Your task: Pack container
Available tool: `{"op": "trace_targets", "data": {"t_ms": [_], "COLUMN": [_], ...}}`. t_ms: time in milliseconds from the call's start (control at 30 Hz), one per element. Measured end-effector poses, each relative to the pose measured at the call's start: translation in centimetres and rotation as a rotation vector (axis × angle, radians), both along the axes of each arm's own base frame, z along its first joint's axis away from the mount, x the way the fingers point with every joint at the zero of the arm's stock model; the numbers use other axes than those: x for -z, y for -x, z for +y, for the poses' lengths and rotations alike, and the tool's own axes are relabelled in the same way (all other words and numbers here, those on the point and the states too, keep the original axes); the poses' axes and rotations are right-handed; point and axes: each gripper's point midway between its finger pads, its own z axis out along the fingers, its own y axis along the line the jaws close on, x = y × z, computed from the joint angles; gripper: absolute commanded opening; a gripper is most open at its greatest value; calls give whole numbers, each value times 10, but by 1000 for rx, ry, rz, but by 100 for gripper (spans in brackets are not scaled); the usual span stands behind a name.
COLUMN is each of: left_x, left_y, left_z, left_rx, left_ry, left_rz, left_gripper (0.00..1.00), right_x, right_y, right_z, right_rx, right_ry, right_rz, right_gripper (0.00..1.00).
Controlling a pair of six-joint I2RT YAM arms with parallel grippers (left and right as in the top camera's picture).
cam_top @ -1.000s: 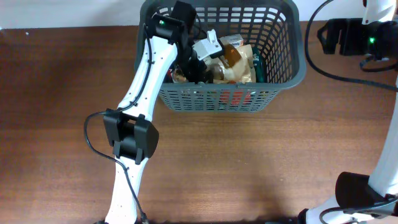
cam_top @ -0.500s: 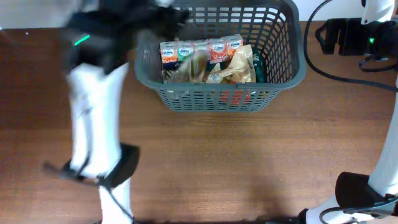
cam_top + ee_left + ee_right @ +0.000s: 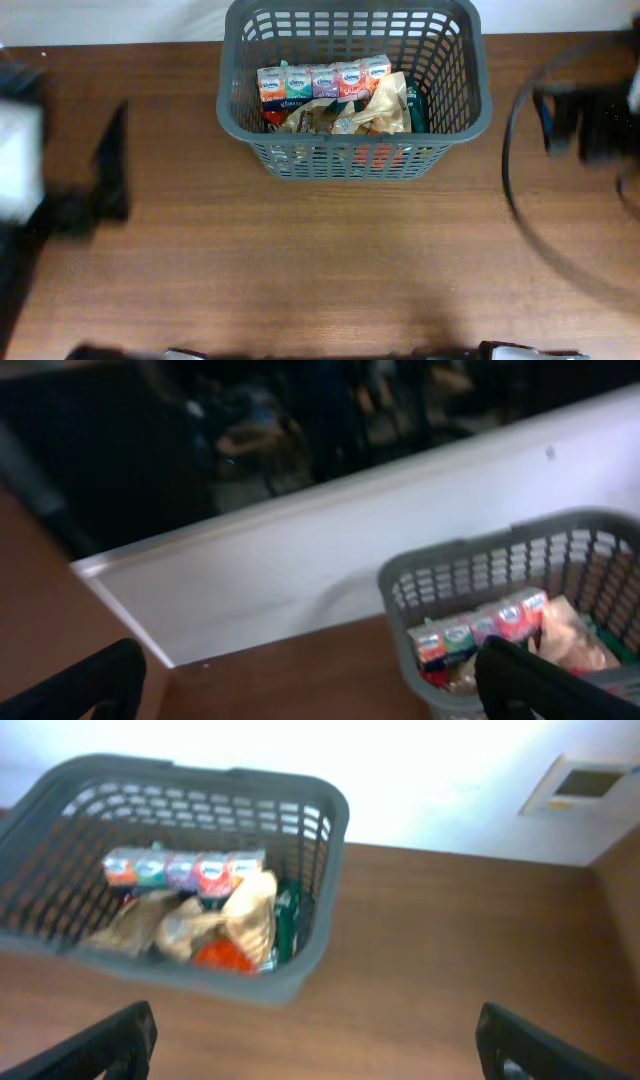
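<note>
The container (image 3: 355, 160), a dark grey lattice basket, stands at the table's back middle. Inside it a row of small colourful cartons (image 3: 322, 80) lies along the back, with crinkled snack bags (image 3: 350, 115) in front. My left arm (image 3: 60, 190) is a blur at the far left, well away from the basket. The left gripper (image 3: 320, 695) is open and empty, with the container (image 3: 450, 555) off to its right. My right arm (image 3: 590, 120) is a blur at the right. The right gripper (image 3: 320, 1055) is open over bare wood, the container (image 3: 300, 805) up and to its left.
A white wall runs behind the table's back edge (image 3: 250, 590). A black cable (image 3: 520, 200) loops over the table on the right. Brown wood (image 3: 330, 260) stretches in front of the basket.
My left arm has pulled out of the basket and swung to the far left, which uncovers the row of cartons. The right arm has started to move and is now blurred.
</note>
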Motion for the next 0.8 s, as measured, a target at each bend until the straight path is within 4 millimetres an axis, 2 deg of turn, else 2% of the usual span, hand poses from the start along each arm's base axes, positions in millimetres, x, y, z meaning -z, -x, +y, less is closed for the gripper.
{"op": "trace_targets", "data": {"t_ms": [167, 333, 467, 567, 700, 800], "left_x": [-2, 23, 39, 48, 57, 63], "left_y": [76, 118, 135, 141, 141, 134], "left_z": [31, 46, 52, 54, 54, 52], "left_rx": [-63, -90, -102, -106, -110, -114], "left_ry": [56, 70, 81, 100, 122, 130], "left_rz": [-76, -54, -38, -26, -1, 34], "left_gripper": [99, 99, 99, 99, 99, 99], "right_x": [-17, -26, -22, -10, 12, 34], "right_y": [76, 142, 188, 221, 256, 278], "right_z": [11, 6, 3, 0, -2, -2], "right_rx": [5, 30, 34, 40, 87, 155], "right_ry": [40, 13, 2, 3, 16, 48], "right_rz": [-90, -198, -278, -326, -374, -401], "right_gripper": [99, 99, 99, 99, 99, 99]}}
